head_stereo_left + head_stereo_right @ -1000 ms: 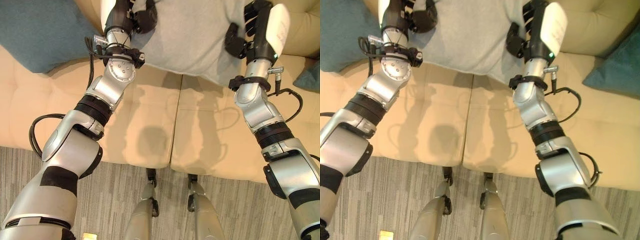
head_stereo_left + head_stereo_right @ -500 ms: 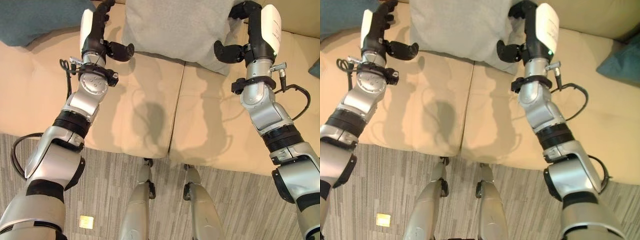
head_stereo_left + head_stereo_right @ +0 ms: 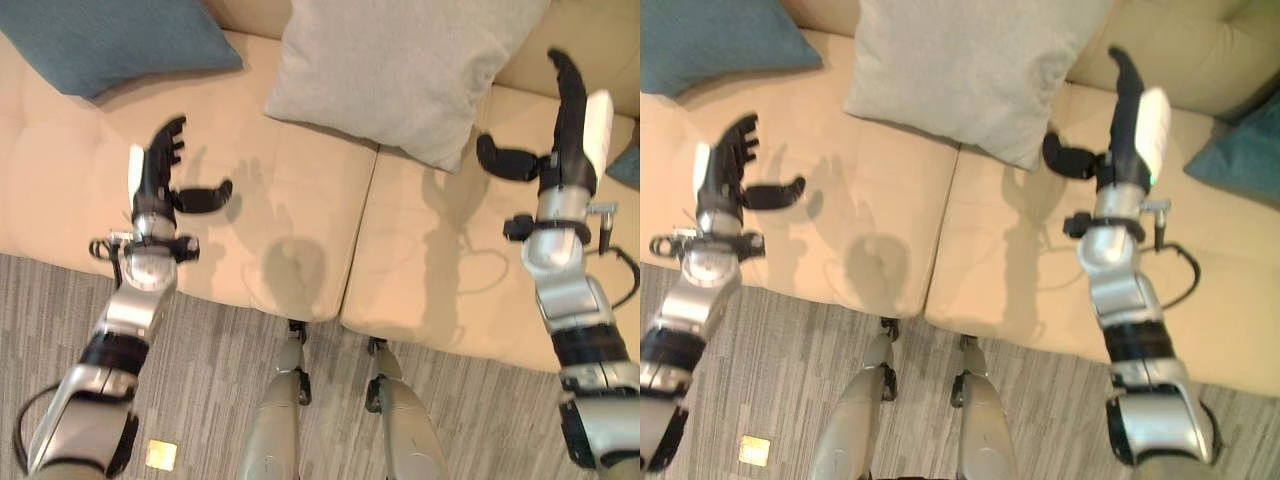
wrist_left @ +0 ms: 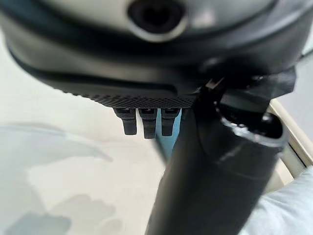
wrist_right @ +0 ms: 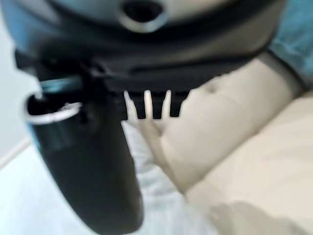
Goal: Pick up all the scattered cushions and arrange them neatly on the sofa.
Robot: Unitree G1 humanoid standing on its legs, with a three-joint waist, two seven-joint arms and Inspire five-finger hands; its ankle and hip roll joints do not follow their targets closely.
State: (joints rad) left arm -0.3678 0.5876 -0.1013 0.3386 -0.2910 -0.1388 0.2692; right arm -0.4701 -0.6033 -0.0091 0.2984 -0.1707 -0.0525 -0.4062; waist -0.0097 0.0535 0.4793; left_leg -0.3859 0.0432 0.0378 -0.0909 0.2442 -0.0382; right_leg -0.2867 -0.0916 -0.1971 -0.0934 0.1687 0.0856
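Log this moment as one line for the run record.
grey cushion: against sofa backrest, released | left hand: open, empty | right hand: open, empty | teal cushion: on sofa, robot's left

Head stereo views look down on sofa (image 3: 300, 220); wrist cameras close.
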